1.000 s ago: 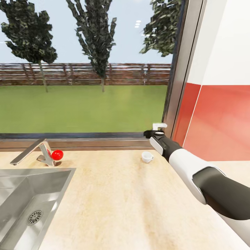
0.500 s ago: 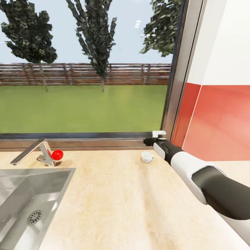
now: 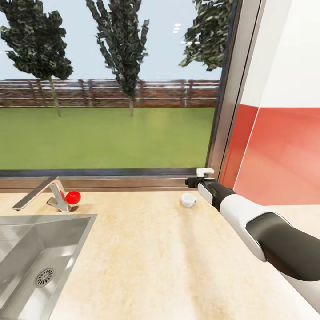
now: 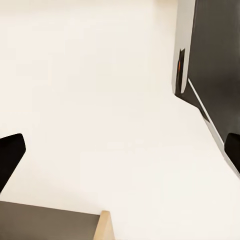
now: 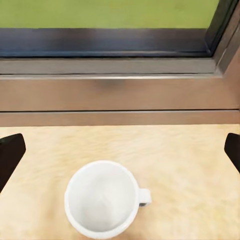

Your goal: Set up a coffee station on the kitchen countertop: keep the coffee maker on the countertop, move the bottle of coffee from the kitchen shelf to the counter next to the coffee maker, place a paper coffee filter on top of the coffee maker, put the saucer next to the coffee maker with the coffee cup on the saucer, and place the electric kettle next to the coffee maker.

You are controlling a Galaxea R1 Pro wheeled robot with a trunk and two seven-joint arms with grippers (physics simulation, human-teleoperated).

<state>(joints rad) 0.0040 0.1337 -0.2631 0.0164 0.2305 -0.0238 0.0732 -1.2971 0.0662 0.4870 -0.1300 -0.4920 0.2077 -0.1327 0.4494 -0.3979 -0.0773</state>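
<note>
I am reaching my right gripper (image 3: pixel 192 181) toward the cup (image 3: pixel 188 200), which is sitting upright on the countertop (image 3: pixel 151 253) right of the frame's centre, near the window sill. In the right wrist view the cup (image 5: pixel 102 202) is lying between my spread fingertips (image 5: pixel 11 152), not yet gripped. My left gripper (image 4: pixel 120 155) is hanging open too, holding nothing. I judge the cup's move is only starting.

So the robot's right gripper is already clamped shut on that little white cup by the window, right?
Not quite. The right gripper is open, its fingertips spread wide at either side in the right wrist view, and the coffee cup stands free on the kitchen countertop by the window, untouched.
</note>
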